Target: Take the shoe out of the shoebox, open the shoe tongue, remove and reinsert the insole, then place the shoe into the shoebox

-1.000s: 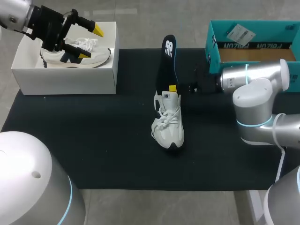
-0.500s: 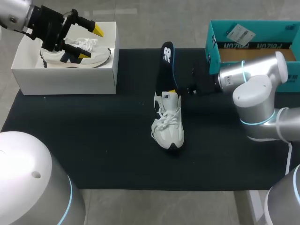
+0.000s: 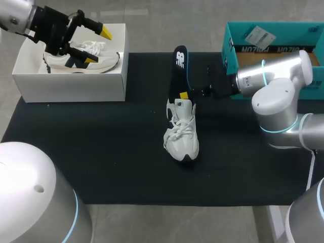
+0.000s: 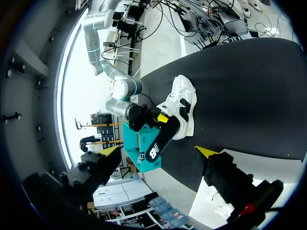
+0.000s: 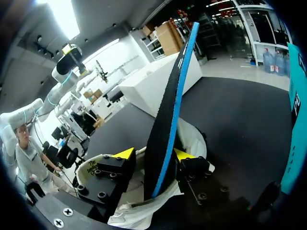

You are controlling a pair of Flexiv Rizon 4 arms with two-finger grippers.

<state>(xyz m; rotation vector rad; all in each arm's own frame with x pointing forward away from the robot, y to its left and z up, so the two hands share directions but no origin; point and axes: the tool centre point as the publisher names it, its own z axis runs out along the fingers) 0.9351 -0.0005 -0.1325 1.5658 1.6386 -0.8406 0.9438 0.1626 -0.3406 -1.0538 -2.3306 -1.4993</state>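
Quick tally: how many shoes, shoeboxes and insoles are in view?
Shoes: 2, the shoe on the mat and the boxed shoe
Shoeboxes: 2, the white shoebox and the teal shoebox
Insoles: 1, the insole
Total: 5

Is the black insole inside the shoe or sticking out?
Sticking out: the insole has only its lower end in the shoe; the right gripper has its fingers on either side of it.

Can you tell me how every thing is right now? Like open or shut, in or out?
white shoebox: open, a shoe inside.
boxed shoe: lying on its side.
white shoe: out of the box, upright on the black mat.
insole: standing up, lower end in the white shoe.
right gripper: partly open around the insole.
left gripper: open, above the white shoebox.
teal box: open.
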